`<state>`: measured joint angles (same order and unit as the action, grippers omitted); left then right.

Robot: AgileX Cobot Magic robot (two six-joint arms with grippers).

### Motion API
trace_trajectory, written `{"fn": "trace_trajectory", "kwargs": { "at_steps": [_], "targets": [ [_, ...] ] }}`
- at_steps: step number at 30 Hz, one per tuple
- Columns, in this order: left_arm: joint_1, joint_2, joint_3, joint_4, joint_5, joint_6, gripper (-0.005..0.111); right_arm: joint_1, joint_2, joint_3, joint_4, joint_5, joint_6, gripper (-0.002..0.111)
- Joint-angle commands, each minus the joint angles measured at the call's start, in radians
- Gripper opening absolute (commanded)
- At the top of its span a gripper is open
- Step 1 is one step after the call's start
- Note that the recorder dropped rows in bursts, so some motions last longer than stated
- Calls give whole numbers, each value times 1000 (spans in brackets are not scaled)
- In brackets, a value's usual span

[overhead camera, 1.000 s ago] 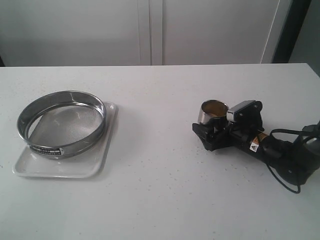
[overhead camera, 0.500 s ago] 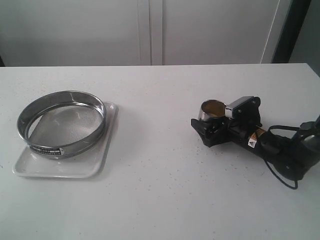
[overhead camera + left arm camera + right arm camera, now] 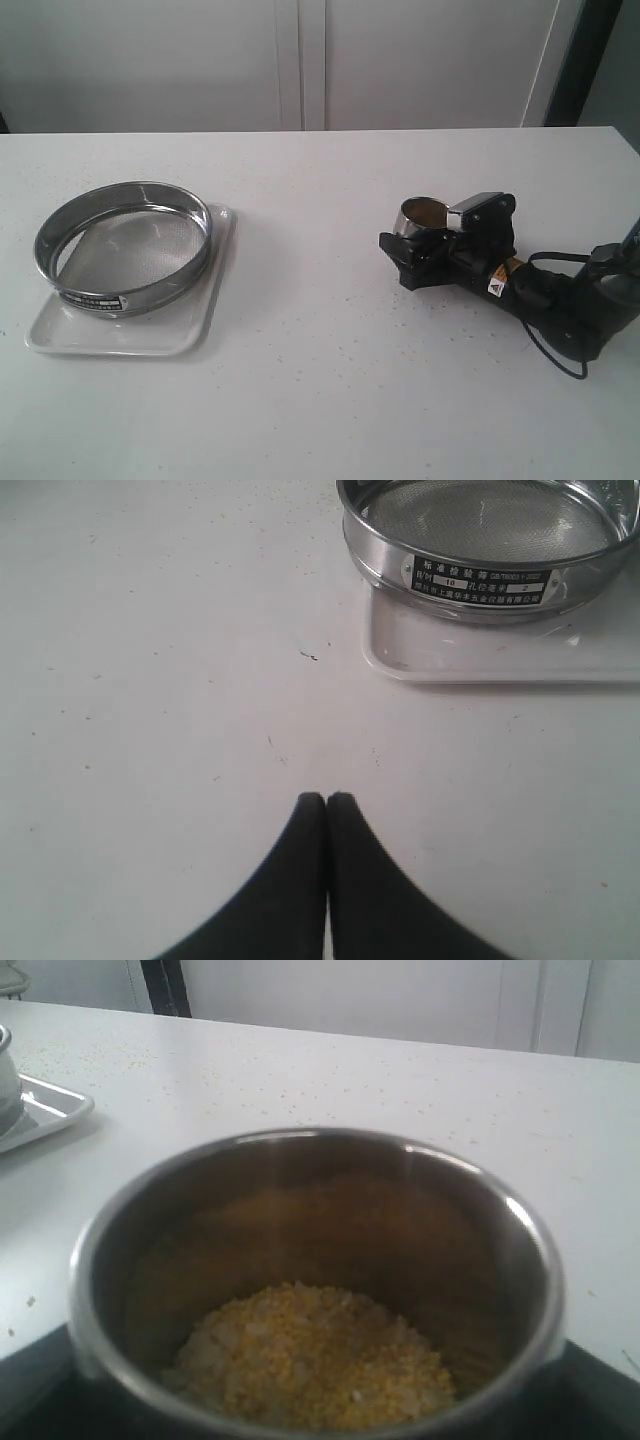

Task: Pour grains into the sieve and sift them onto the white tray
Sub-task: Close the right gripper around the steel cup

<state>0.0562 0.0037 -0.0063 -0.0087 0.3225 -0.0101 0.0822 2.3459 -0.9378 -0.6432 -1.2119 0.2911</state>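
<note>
Step in hand: securing the steel cup (image 3: 422, 213); pouring not begun.
Exterior: right tool (image 3: 415, 236) flanks cup; sieve (image 3: 125, 288) on white tray (image 3: 120, 342), well apart. Left wrist: left tool (image 3: 327, 810) pressed together, empty. Right wrist: grains (image 3: 315, 1355) in cup; contact cannot be told. Next calls for firm hold, level carry.

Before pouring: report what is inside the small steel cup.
Loose yellow and whitish grains lie heaped low in the small round steel cup; its floor beneath them is hidden.

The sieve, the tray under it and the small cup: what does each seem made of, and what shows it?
The sieve: bright steel-like band with reflections, fine wire mesh floor. The white tray: smooth, glossy white, plastic or coated metal; cannot tell which. The cup: polished metal, probably steel, mirror-like glints on its wall.
</note>
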Motion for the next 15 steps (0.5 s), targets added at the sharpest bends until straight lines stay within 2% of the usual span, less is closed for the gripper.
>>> {"fn": "trace_trajectory", "kwargs": {
  "at_steps": [1, 15],
  "targets": [
    [3, -4, 6, -5, 10, -4, 0, 4, 0, -4, 11, -9, 8, 0],
    [3, -4, 6, -5, 10, -4, 0, 4, -63, -4, 16, -9, -32, 0]
  ]
}}
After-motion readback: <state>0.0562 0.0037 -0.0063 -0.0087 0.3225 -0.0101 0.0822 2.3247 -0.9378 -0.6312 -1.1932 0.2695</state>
